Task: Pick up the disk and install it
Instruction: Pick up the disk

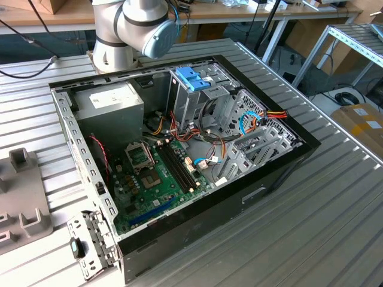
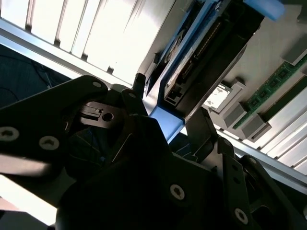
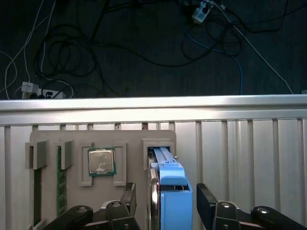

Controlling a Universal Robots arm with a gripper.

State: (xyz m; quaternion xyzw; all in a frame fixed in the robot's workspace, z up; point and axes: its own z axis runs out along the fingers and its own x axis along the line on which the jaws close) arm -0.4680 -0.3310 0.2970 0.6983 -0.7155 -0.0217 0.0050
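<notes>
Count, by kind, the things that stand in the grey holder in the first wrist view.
disk: 1
processor chip: 1
memory sticks: 2
total: 4

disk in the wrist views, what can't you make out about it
- Label on the disk: the first wrist view sees it edge-on, standing in the grey holder.
- The disk's near end: cut off by that picture's edge.
- Second wrist view: the body of the claw covers that same end.
</notes>
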